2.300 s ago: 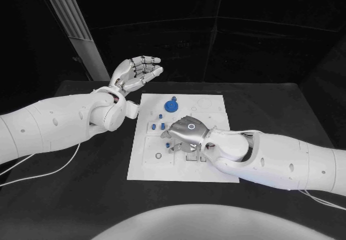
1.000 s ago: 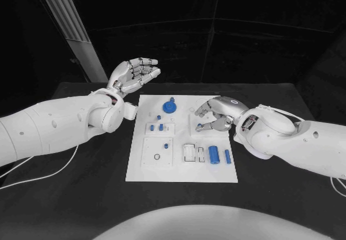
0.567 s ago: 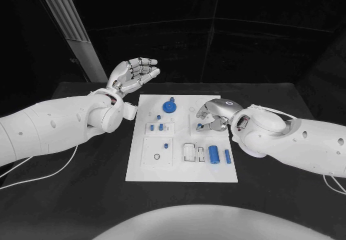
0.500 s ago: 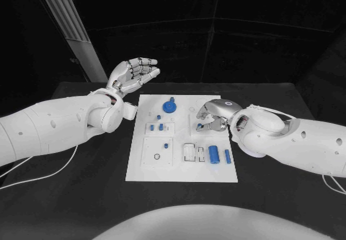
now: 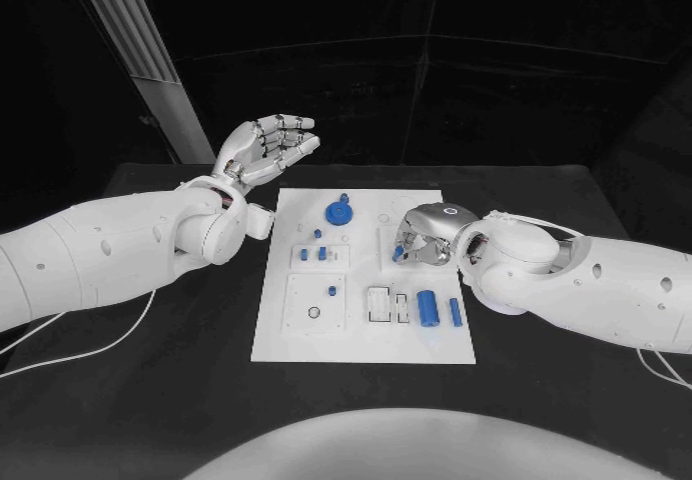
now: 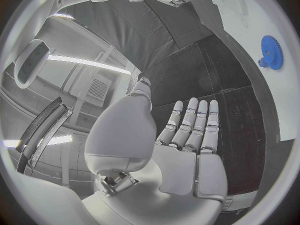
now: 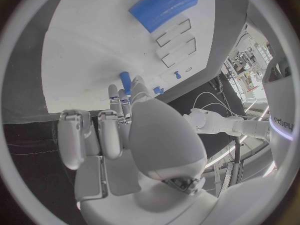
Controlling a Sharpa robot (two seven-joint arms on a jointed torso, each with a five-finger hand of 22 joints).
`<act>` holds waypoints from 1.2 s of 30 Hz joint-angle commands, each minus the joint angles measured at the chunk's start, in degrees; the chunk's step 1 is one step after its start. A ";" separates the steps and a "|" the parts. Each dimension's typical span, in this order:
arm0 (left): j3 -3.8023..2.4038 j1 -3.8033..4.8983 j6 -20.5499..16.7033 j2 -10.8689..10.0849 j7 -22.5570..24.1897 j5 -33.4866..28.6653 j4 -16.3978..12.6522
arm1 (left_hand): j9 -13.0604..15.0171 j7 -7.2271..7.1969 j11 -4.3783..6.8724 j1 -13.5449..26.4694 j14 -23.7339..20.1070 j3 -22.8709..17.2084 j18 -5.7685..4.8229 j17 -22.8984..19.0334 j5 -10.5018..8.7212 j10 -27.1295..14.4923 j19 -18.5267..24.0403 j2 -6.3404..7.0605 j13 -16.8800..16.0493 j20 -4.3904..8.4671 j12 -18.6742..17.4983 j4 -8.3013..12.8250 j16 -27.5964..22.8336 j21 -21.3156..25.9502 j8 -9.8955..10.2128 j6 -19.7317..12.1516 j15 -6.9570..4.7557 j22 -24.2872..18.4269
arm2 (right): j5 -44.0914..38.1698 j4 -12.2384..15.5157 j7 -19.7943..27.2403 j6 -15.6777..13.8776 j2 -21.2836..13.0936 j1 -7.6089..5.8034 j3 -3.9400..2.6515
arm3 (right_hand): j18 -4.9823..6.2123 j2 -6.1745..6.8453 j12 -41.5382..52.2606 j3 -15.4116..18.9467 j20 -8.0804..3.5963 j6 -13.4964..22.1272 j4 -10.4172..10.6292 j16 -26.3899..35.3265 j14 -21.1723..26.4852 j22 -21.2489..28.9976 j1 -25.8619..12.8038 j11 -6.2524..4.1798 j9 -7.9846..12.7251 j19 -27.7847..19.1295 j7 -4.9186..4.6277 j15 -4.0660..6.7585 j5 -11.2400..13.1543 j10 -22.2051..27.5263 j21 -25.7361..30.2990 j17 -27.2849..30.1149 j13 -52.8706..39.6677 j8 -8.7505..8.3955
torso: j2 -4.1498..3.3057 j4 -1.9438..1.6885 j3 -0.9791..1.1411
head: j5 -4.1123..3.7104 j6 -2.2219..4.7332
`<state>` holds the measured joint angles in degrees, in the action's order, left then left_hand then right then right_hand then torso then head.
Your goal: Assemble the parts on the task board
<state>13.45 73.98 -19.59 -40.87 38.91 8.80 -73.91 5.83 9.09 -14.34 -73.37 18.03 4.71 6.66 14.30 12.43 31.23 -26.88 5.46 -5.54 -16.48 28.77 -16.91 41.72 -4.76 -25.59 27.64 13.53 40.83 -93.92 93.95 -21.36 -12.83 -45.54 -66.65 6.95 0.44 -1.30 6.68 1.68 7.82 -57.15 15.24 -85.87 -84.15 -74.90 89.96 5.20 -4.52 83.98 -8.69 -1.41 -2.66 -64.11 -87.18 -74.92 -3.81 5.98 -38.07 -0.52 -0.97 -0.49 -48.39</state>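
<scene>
The white task board (image 5: 361, 335) lies in the middle of the black table. On it are a blue gear (image 5: 340, 212), small blue pegs (image 5: 313, 254), a thick blue cylinder (image 5: 428, 307) and a thin blue rod (image 5: 454, 313). My right hand (image 5: 427, 238) hangs over the board's right half, fingers pointing down. It pinches a small blue peg (image 5: 398, 254) at its fingertips, just above the board; the right wrist view shows that peg (image 7: 125, 80) beside the fingers (image 7: 114, 97). My left hand (image 5: 268, 147) is raised beyond the board's far left corner, palm (image 6: 187, 155) flat and holding nothing.
Rectangular slots (image 5: 381, 304) and a small ring (image 5: 315, 314) mark the board's near half. My left forearm (image 5: 130, 245) lies along the board's left side. A pale pillar (image 5: 144, 60) stands behind the table at the far left.
My right hand left the board's left half, crossed to the right half, and has now turned its fingers down toward the board. The left hand has stayed raised.
</scene>
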 commanded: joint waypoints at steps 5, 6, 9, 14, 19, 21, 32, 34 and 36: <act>-0.04 0.08 0.43 0.00 11.71 -0.12 -0.05 | -0.06 7.27 0.15 0.03 -0.47 -0.30 -0.47 -0.05 0.17 -0.36 -0.31 -0.48 0.06 -0.13 0.17 -0.10 0.20 0.21 -0.17 -0.45 0.08 -0.06 | -0.95 -0.28 -0.33 2.10 0.48 0.03 -0.02 | 0.28 -0.38 0.34 -0.42 -0.93 -1.70 0.55 -0.34 -3.82 -14.11 1.20 -0.38 -0.15 4.65 0.50 0.83 -0.01 -1.56 -0.30 -4.35 0.17 0.62 | 0.03 0.02 -0.01 | -0.02 0.01; -0.04 0.08 0.43 0.00 11.71 -0.12 -0.05 | -0.06 7.27 0.15 0.03 -0.47 -0.30 -0.47 -0.05 0.17 -0.36 -0.31 -0.48 0.06 -0.13 0.17 -0.10 0.20 0.21 -0.17 -0.45 0.08 -0.06 | -0.95 -0.37 -0.25 2.05 0.56 0.05 -0.02 | 0.28 -0.49 0.31 -0.48 -1.00 -1.88 0.60 -0.35 -3.83 -14.11 1.31 -0.45 -0.16 4.65 0.59 0.89 -0.01 -1.71 -0.30 -4.36 0.19 0.66 | 0.04 0.02 -0.01 | -0.03 0.02; -0.04 0.08 0.43 0.00 11.71 -0.12 -0.06 | -0.06 7.27 0.15 0.03 -0.47 -0.30 -0.47 -0.05 0.17 -0.36 -0.31 -0.48 0.06 -0.13 0.17 -0.10 0.20 0.21 -0.17 -0.45 0.08 -0.06 | -0.95 -0.61 -0.06 1.73 0.77 0.12 -0.01 | 0.27 -0.63 0.25 -0.56 -1.10 -2.11 0.68 -0.36 -3.84 -14.12 1.47 -0.55 -0.16 4.67 0.69 0.99 -0.02 -1.93 -0.32 -4.39 0.21 0.70 | 0.04 -0.02 -0.02 | -0.10 0.05; -0.04 0.08 0.44 -0.01 11.67 -0.12 -0.07 | -0.06 7.27 0.15 0.03 -0.47 -0.30 -0.47 -0.05 0.17 -0.36 -0.31 -0.48 0.06 -0.13 0.17 -0.10 0.20 0.21 -0.17 -0.45 0.08 -0.06 | -0.96 -0.84 -0.10 1.17 1.15 0.27 -0.01 | 0.28 -0.37 -0.05 -0.32 -1.23 -2.12 0.97 -0.27 -3.80 -14.10 1.45 -0.38 -0.02 4.64 0.34 0.99 -0.01 -2.20 -0.28 -4.14 0.27 0.49 | 0.00 0.03 -0.01 | -0.03 0.09; -0.04 0.09 0.46 0.02 11.67 -0.12 -0.05 | -0.06 7.27 0.15 0.03 -0.47 -0.30 -0.47 -0.05 0.17 -0.36 -0.31 -0.48 0.06 -0.13 0.17 -0.10 0.20 0.21 -0.17 -0.45 0.08 -0.06 | -1.11 -0.93 -0.27 0.55 1.43 0.33 -0.01 | 0.30 0.14 -0.86 0.17 -0.96 -1.12 1.13 -0.15 -3.74 -14.04 1.21 0.50 0.39 4.56 -0.78 0.34 -0.01 -1.75 -0.12 -3.81 0.32 -0.37 | 0.04 0.02 -0.03 | -0.08 0.09; -0.04 0.09 0.47 0.03 11.67 -0.12 -0.05 | -0.06 7.27 0.15 0.03 -0.47 -0.30 -0.47 -0.05 0.17 -0.36 -0.31 -0.48 0.06 -0.13 0.17 -0.10 0.20 0.21 -0.17 -0.45 0.08 -0.06 | -1.19 -0.92 -0.32 0.47 1.53 0.35 -0.01 | 0.31 0.21 -1.10 0.27 -0.82 -0.88 1.13 -0.15 -3.73 -14.01 1.19 0.72 0.49 4.53 -1.03 0.14 -0.01 -1.63 -0.05 -3.79 0.31 -0.60 | 0.03 0.01 -0.02 | -0.05 0.11; -0.04 0.09 0.51 0.01 11.56 -0.12 -0.04 | -0.09 7.27 0.15 0.03 -0.51 -0.34 -0.48 -0.26 0.17 -0.42 -0.29 -0.58 0.12 -0.13 0.45 -0.09 0.41 0.23 -0.43 -0.55 0.08 -0.10 | -1.30 -0.90 -0.67 1.02 1.74 0.40 -0.01 | 0.30 -0.05 -1.48 0.20 -0.57 -0.64 1.06 -0.22 -3.76 -14.04 1.44 0.91 0.59 4.56 -1.23 -0.13 -0.02 -1.59 -0.11 -3.94 0.27 -0.93 | 0.03 0.05 0.00 | 0.18 -0.04; -0.04 0.09 0.52 0.02 11.53 -0.12 -0.02 | -0.09 7.27 0.15 0.03 -0.51 -0.34 -0.48 -0.27 0.17 -0.42 -0.29 -0.58 0.12 -0.13 0.45 -0.09 0.41 0.23 -0.43 -0.55 0.08 -0.10 | -1.30 -0.90 -0.70 0.96 1.73 0.40 -0.01 | 0.31 -0.09 -1.49 0.18 -0.56 -0.65 1.05 -0.21 -3.76 -14.02 1.47 0.92 0.59 4.54 -1.23 -0.13 -0.02 -1.61 -0.06 -3.91 0.27 -0.93 | 0.02 0.06 -0.02 | 0.15 -0.05; -0.04 0.09 0.52 0.02 11.52 -0.12 -0.03 | -0.09 7.27 0.15 0.03 -0.51 -0.34 -0.48 -0.27 0.17 -0.42 -0.29 -0.58 0.12 -0.13 0.45 -0.09 0.41 0.23 -0.43 -0.55 0.08 -0.10 | -1.30 -0.89 -0.69 0.90 1.70 0.41 -0.01 | 0.30 -0.39 -1.55 0.01 -0.51 -0.76 1.03 -0.26 -3.78 -14.03 1.69 0.90 0.58 4.55 -1.19 -0.15 -0.02 -1.72 -0.10 -4.04 0.25 -0.94 | 0.00 0.06 -0.02 | 0.10 -0.05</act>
<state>13.45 73.98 -19.59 -40.86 38.91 8.79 -73.86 5.80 9.10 -14.34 -73.37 18.03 4.71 6.66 14.08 12.43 31.23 -26.88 5.46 -5.47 -16.48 29.09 -16.91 41.93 -4.76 -25.81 27.64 13.53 40.77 -94.74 92.99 -21.81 -11.75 -43.83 -66.16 6.95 0.43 -1.43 5.48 1.63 7.05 -57.90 16.30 -85.87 -83.94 -74.90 91.15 5.75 -3.99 83.96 -9.62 -1.23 -2.66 -65.61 -87.18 -74.91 -3.55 5.30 -38.03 -0.49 -0.97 -0.32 -48.43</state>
